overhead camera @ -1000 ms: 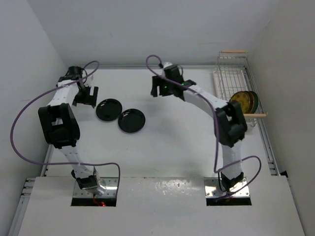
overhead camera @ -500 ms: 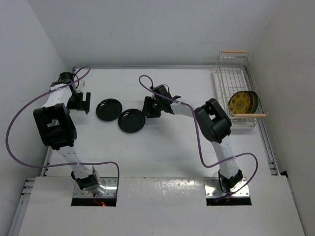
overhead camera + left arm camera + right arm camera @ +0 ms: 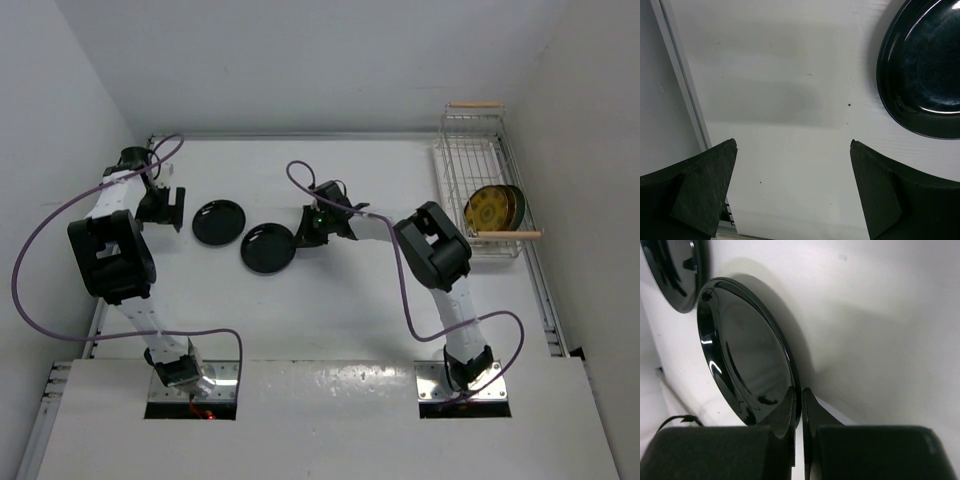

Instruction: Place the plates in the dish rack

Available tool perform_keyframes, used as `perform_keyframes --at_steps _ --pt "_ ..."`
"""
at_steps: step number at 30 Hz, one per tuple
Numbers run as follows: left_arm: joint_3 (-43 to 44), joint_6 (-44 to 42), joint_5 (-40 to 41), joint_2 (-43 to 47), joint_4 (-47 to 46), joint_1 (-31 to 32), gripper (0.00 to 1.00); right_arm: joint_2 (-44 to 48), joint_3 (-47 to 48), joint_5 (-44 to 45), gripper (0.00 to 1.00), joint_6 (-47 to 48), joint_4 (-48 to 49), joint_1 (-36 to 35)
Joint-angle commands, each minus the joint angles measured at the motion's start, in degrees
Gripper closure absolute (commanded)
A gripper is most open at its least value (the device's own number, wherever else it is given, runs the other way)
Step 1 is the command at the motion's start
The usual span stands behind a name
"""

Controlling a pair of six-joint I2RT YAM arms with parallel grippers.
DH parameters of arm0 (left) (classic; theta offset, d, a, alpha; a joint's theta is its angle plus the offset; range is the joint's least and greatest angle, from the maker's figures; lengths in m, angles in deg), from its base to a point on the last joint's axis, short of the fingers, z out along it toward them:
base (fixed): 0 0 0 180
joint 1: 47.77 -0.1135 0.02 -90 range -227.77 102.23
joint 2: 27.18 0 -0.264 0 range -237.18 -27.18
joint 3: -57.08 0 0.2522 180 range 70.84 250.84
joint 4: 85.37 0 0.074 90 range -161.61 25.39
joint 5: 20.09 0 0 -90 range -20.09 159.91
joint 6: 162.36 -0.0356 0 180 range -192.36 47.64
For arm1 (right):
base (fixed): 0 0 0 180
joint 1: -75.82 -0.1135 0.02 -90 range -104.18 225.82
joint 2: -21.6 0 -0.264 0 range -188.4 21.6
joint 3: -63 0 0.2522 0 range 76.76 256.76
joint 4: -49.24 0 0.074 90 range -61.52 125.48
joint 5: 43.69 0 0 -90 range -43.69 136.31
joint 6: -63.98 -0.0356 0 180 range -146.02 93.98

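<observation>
Two glossy black plates lie on the table: one [image 3: 220, 222] to the left, the other [image 3: 268, 246] just right of it. My right gripper [image 3: 306, 231] is shut on the right rim of the second black plate [image 3: 740, 355], one finger over the rim and one under it [image 3: 797, 392]; the first black plate [image 3: 674, 270] shows beyond. Left of the plates, my left gripper [image 3: 165, 208] hangs open over bare table [image 3: 792, 145], with the left black plate [image 3: 927, 70] off to its upper right. The dish rack [image 3: 474, 150] holds a mustard-yellow plate [image 3: 488, 210] standing on edge, another behind it.
The rack sits against the right wall at the table's far right. A raised table rail [image 3: 682, 85] runs close to my left gripper, with the left wall beyond it. Purple cables loop over both arms.
My right gripper came down and left from the table's middle to the nearer black plate's rim and shut on it. The left gripper shifted slightly left early on, then stayed still.
</observation>
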Motion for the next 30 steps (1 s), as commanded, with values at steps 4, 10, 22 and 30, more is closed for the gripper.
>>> perform_keyframes --at_steps 4,10,22,30 --pt "1.14 -0.35 -1.07 2.74 -0.58 -0.04 0.0 23.04 -5.27 10.74 1.0 8.95 0.99 7.85" --pt "1.14 -0.35 -3.17 2.74 -0.58 -0.04 0.0 40.09 -2.81 33.25 1.0 32.85 -12.28 16.03" --pt "2.72 -0.88 -5.64 1.69 -0.06 0.49 0.01 46.79 -7.38 70.99 1.0 70.15 -11.66 31.15" --pt "2.72 -0.35 -8.37 0.37 0.47 1.01 0.03 45.56 -13.17 59.67 1.0 58.11 -20.81 36.25"
